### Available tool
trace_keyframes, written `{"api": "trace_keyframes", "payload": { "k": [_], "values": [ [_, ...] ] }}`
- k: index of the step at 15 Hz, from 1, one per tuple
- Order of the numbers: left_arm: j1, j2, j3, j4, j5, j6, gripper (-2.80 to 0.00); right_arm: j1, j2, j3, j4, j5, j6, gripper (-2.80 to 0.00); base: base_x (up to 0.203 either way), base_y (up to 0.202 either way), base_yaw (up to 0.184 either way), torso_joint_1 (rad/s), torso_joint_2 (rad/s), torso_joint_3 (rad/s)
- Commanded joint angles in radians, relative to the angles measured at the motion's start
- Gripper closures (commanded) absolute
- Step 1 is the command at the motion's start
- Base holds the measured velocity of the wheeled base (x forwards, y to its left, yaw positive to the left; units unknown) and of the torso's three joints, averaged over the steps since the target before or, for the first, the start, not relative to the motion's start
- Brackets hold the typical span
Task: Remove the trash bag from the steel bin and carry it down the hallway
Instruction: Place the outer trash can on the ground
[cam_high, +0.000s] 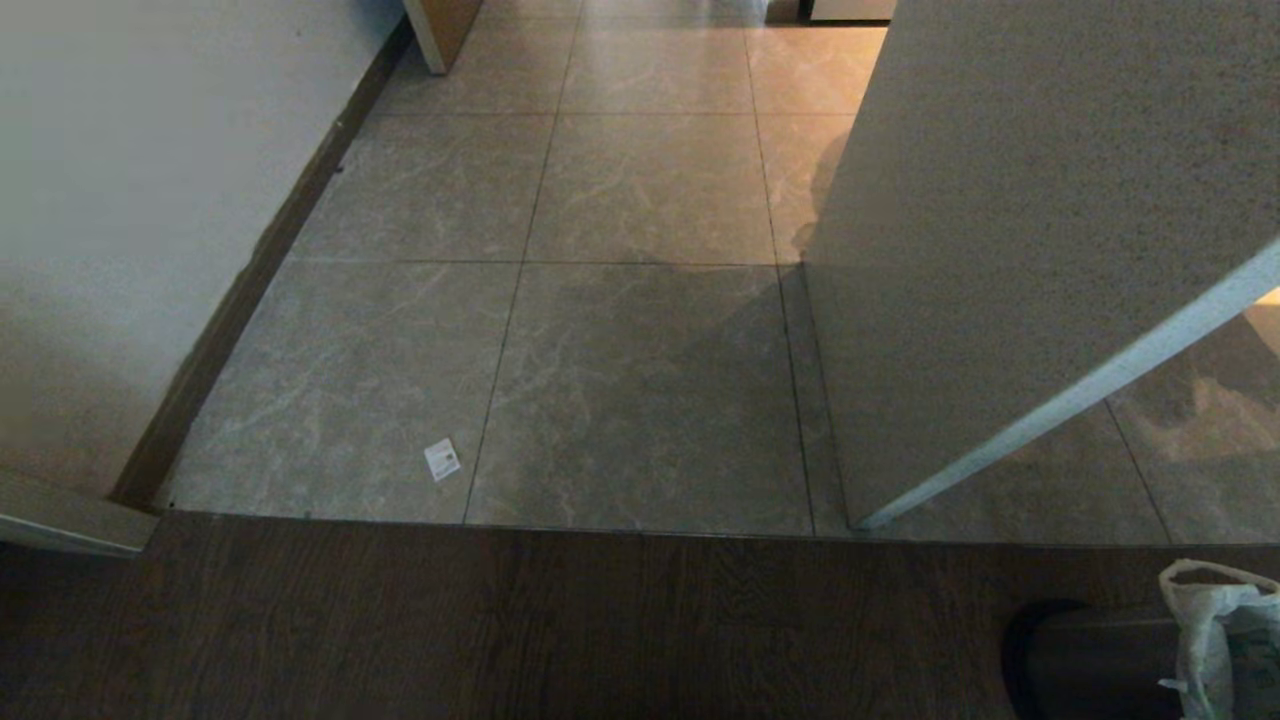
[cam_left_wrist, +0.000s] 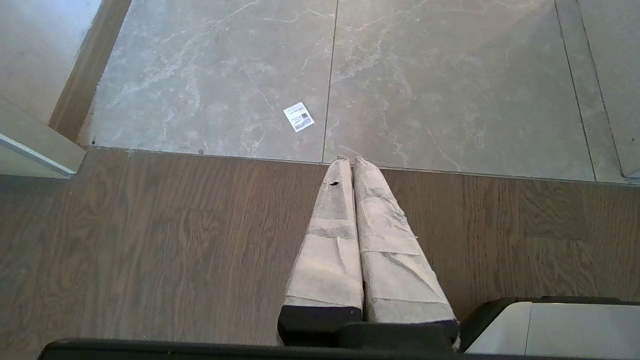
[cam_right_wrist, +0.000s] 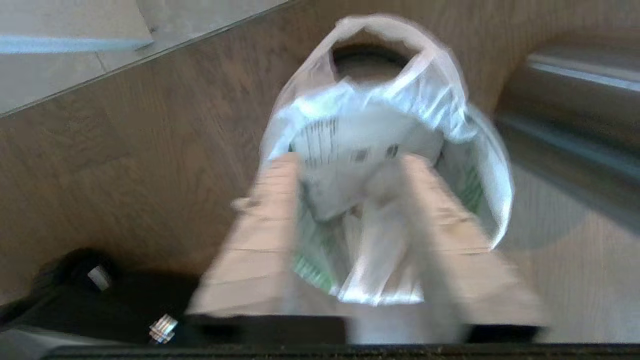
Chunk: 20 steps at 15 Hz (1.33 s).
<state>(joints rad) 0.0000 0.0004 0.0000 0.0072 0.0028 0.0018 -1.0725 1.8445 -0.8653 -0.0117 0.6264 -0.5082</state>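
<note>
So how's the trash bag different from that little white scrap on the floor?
The trash bag is bulky, crinkly and sits in the steel bin; the scrap is small and lies flat. The trash bag is over the dark wood floor, the scrap on the grey tiles. Both are white.

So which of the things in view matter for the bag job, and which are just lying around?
Job:
- trash bag, printed packaging inside
- steel bin, the bag in it in the head view
- hallway tiles ahead
- right gripper, jaws apart over the bag's mouth

Lying about:
- small white scrap on the tiles
- left gripper, parked, jaws together
</note>
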Motion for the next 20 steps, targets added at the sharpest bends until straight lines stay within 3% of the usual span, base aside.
{"api": "trace_keyframes", "payload": {
  "k": [1,4,9,13,16,20],
  "values": [
    [0.0,0.0,0.0,0.0,0.0,0.0,0.0,0.022,0.097,-0.039,-0.029,0.001,0.002,-2.8,0.0,0.0,0.0,0.0,0.0,0.0],
    [0.0,0.0,0.0,0.0,0.0,0.001,0.0,0.037,0.212,-0.072,-0.17,-0.002,0.061,-2.8,0.0,0.0,0.0,0.0,0.0,0.0],
    [0.0,0.0,0.0,0.0,0.0,0.0,0.0,0.087,0.329,-0.064,-0.381,-0.091,0.343,-2.8,0.0,0.0,0.0,0.0,0.0,0.0],
    [0.0,0.0,0.0,0.0,0.0,0.0,0.0,0.114,0.393,-0.063,-0.628,-0.136,0.384,-2.8,0.0,0.0,0.0,0.0,0.0,0.0],
    [0.0,0.0,0.0,0.0,0.0,0.001,0.0,0.131,0.419,-0.017,-0.638,-0.245,0.401,-2.8,0.0,0.0,0.0,0.0,0.0,0.0],
    [0.0,0.0,0.0,0.0,0.0,0.0,0.0,0.135,0.433,0.01,-0.632,-0.257,0.401,-2.8,0.0,0.0,0.0,0.0,0.0,0.0]
  ]
}}
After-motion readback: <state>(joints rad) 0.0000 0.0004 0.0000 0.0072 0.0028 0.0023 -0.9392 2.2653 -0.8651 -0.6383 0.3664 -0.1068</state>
